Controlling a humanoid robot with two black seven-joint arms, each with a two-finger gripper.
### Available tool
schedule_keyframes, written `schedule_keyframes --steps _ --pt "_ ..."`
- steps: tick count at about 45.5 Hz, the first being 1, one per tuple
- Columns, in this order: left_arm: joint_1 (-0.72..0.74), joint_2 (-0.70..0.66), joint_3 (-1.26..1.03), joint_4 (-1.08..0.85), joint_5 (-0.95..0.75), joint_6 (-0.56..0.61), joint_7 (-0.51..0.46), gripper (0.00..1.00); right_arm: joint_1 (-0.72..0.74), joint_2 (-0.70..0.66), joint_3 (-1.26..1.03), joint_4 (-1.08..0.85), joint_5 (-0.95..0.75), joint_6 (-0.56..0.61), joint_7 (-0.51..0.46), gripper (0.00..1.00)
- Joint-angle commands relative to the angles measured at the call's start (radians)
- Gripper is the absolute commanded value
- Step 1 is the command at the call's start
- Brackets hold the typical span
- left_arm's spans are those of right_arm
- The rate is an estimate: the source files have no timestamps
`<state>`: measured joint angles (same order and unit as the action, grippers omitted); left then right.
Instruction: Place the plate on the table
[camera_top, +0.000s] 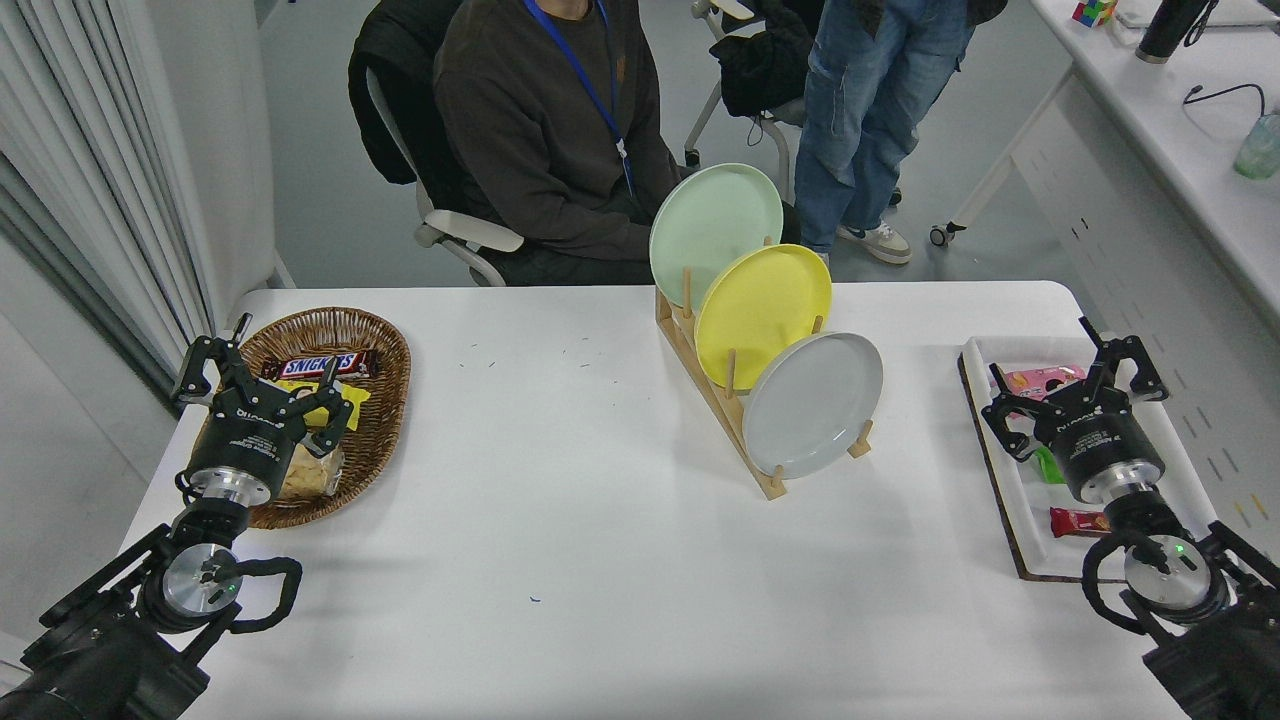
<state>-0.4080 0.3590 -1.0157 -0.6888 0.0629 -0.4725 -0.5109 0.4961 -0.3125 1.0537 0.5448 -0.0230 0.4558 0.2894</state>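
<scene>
The light grey plate (812, 404) stands on edge in the front slot of a wooden rack (735, 420) on the white table (560, 500). Behind it in the same rack stand a yellow plate (762, 312) and a mint green plate (714, 232). My right gripper (1075, 375) hangs open over the white tray at the right, well to the right of the grey plate, with nothing between its fingers. At the lower left, my left gripper (262, 372) is open above the wicker basket.
A wicker basket (385, 345) with snack bars sits at the left. A white tray (985, 400) with a dark base holds small wrapped snacks at the right edge. A seated person and a standing person are at the table's far side.
</scene>
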Motion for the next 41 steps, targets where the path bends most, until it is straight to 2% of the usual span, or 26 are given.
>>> schedule_keyframes --steps 1,41 --pt "0.0 0.0 0.0 0.0 0.0 0.0 0.0 0.98 -0.001 0.01 -0.001 0.0 0.0 0.001 0.001 0.99" --pt "0.0 0.0 0.0 0.0 0.0 0.0 -0.001 0.98 -0.002 -0.005 0.015 -0.003 0.002 -0.002 0.001 0.99"
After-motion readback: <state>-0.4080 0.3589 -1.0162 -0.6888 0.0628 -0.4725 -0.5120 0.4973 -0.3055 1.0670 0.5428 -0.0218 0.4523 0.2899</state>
